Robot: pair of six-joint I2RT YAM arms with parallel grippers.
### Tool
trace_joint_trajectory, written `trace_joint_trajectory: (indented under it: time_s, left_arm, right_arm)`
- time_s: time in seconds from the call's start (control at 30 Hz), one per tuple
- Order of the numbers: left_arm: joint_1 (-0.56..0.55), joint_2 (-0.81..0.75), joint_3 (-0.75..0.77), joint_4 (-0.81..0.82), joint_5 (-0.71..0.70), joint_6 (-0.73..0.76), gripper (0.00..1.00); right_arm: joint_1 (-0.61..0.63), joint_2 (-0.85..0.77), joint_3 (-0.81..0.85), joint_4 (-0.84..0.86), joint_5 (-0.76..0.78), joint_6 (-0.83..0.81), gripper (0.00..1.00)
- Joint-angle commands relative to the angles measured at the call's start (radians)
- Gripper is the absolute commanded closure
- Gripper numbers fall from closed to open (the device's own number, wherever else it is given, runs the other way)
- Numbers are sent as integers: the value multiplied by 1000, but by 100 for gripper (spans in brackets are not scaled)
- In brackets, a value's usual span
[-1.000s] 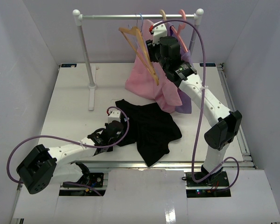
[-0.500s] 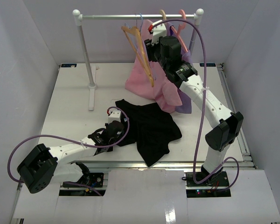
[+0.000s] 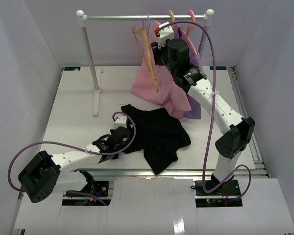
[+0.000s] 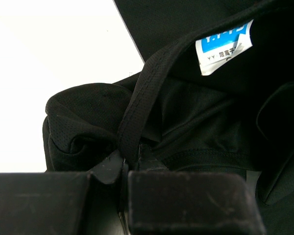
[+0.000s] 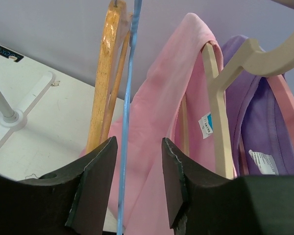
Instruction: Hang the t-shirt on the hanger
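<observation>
The black t-shirt (image 3: pixel 159 134) lies crumpled on the white table near the front. My left gripper (image 3: pixel 122 144) is low at its left edge, shut on the collar band (image 4: pixel 137 107). A small blue-and-white label (image 4: pixel 224 46) shows just past the collar. The thin light-blue hanger (image 5: pixel 129 98) hangs from the rail, and its hook (image 3: pixel 147 19) is over the bar. My right gripper (image 5: pixel 137 181) is up at the rail (image 3: pixel 156 53). It is open, and the blue hanger's wire passes between its fingers, close to the left finger (image 5: pixel 95 181).
A bare tan-orange hanger (image 3: pixel 146 46) hangs tilted just left of the blue one (image 5: pixel 105 73). Right of it hang a pink garment (image 3: pixel 159 88) and a purple garment (image 3: pixel 196 105). The rail (image 3: pixel 117 17) stands on a white post (image 3: pixel 90 54).
My right gripper has risen a little toward the rail, and the tan-orange hanger has swung more upright. The left arm and the t-shirt have not moved.
</observation>
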Motion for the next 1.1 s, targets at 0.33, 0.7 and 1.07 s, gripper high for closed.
trace_joint_trajectory:
  time_s: [0.33, 0.7, 1.07]
  left_arm:
    - [-3, -13, 35, 3, 1, 4, 100]
    - [-3, -17, 33, 3, 4, 4, 100]
    - [-4, -11, 35, 3, 3, 4, 100]
  right_arm:
    - [11, 37, -18, 81, -28, 28, 54]
    - [27, 3, -47, 105, 15, 22, 53]
    - [35, 31, -24, 97, 17, 12, 53]
